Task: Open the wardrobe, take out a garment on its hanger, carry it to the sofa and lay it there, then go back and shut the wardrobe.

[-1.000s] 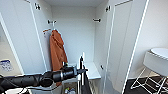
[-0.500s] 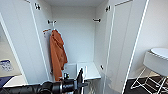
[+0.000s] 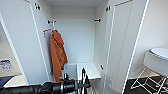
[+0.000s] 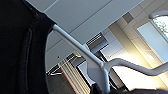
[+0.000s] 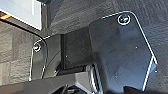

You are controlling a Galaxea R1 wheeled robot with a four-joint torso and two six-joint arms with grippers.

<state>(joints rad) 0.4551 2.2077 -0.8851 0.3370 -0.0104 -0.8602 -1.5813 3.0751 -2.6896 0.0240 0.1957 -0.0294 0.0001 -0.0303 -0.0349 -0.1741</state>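
With both wardrobe [image 3: 75,37] doors hanging open, I am gripping the white hanger [image 4: 100,67] in my left gripper [image 3: 83,83], the black garment [image 4: 20,50] dangling and risking slipping off.

- One wardrobe [image 3: 75,37], white, standing open at the centre of the scene.
- Two wardrobe doors: one door [image 3: 22,42] swung out to the left, one door [image 3: 125,40] swung out to the right.
- One orange garment [image 3: 58,53], hanging at the left inside the wardrobe.
- One black garment [image 4: 21,50], seen close in the left wrist view.
- One white hanger [image 4: 100,67], beside the black garment in the left wrist view.
- One white chair [image 3: 156,65] on thin wire legs, at the right.
- One robot arm [image 3: 45,88], entering near, from the left.
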